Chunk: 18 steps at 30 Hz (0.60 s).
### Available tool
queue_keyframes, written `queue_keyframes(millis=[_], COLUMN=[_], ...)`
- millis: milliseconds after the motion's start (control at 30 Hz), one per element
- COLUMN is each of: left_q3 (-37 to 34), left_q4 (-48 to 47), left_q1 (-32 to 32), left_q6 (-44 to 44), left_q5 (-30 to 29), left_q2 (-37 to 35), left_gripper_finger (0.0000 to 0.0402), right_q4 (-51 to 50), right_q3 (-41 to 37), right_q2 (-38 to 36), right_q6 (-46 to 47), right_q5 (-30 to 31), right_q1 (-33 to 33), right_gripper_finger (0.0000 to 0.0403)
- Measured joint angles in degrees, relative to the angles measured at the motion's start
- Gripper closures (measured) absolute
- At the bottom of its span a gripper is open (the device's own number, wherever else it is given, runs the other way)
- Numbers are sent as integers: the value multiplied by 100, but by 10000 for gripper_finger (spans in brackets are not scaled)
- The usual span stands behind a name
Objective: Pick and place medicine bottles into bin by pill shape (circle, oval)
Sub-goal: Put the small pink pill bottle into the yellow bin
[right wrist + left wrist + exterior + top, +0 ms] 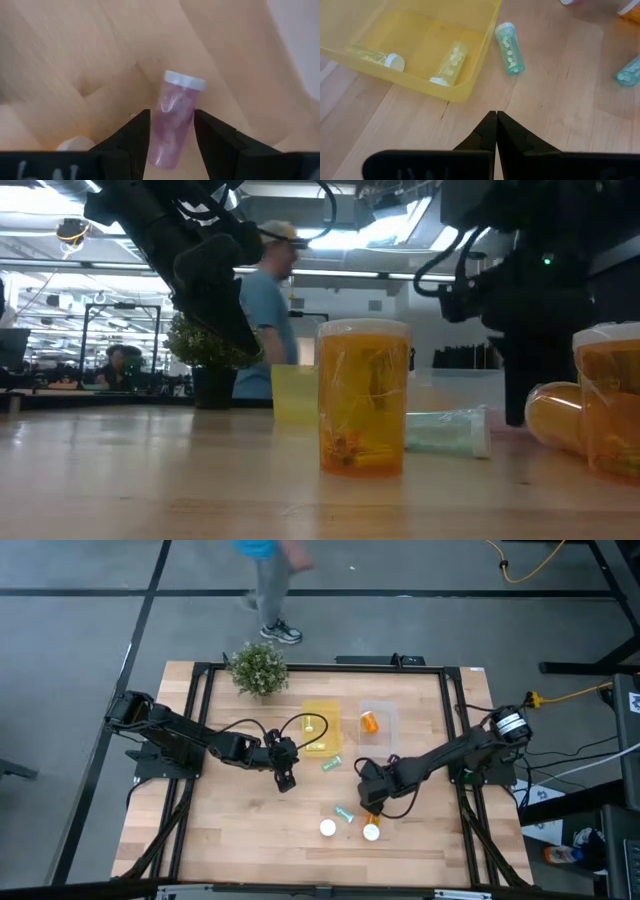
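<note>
My right gripper (171,125) is part open around a pink-purple vial (175,125) with a white cap, low over the table's middle right (370,802). The gripper hides the vial in the high view. My left gripper (496,116) is shut and empty, near the yellow bin (320,728). Two teal vials (331,765) (344,811) lie on their sides on the wood. Two orange bottles (327,828) (371,832) stand upright on their bases. Another orange bottle (555,415) lies beside my right gripper. My right gripper has the pink-purple vial's body (165,145) between its two fingers, toward the bottom end. The vial lies along the fingers, and its white-capped end (184,80) sticks out past the fingertips. I cannot tell whether it is clear of the table.
The yellow bin (420,45) holds two pale vials. A clear bin (378,723) beside it holds an orange bottle. A potted plant (258,670) stands at the far edge. A person (268,580) walks beyond the table. Bare wood lies at the near left.
</note>
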Motion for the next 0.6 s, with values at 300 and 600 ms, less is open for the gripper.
queue_keyframes(millis=[300,600], left_q3=[0,0], left_q4=[-1,-1], left_q1=[-2,-2], left_q6=[0,0], left_q5=[1,-1], left_q2=[-1,-2], left_gripper_finger=[398,398], right_q4=[22,41], right_q3=[1,4], right_q2=[190,179], right_q6=[-433,-596], right_q5=[-70,-30], right_q1=[-15,-22], right_gripper_finger=[248,302])
